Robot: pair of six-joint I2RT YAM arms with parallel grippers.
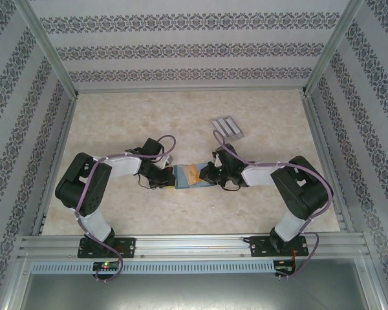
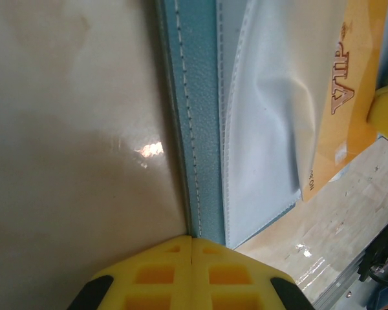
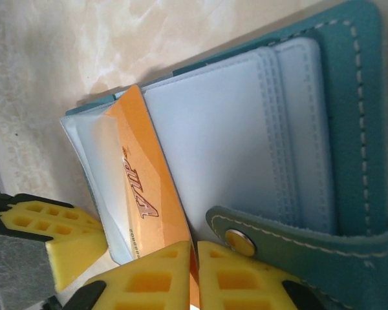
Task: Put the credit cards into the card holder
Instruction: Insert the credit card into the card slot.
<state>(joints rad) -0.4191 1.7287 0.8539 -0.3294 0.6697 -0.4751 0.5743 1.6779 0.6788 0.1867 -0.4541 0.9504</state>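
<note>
Clamping with the right gripper [image 3: 194, 255], at six o'clock of its wrist view, on the near short edge of the orange card [image 3: 149, 194], closing both pads onto the plastic. Feeding that card toward eleven o'clock into the card holder [image 3: 365, 129], apparently with part of it lying under the clear film beside the pale blue pocket. Pinching with the left gripper [image 2: 192, 244], fingers pressed together on the teal stitched edge at six o'clock of its own view, and holding the holder open and flat on the table [image 1: 116, 129]. Working, in the top view, just toward six o'clock of the table's centre, approaching the holder from nine and three o'clock, with the grey slotted rack [image 1: 227, 127] lying well apart toward one o'clock. Judging the step in hand as insertion. Doing it well means pushing along the card's long axis, staying low and flat to avoid snagging the leading corner on the pocket's rim. It also means bracing firmly with the left pinch against sliding, steering clear of the snap strap [image 3: 310, 252] just beside the right fingertips, and letting go only after seating the card deep.
</note>
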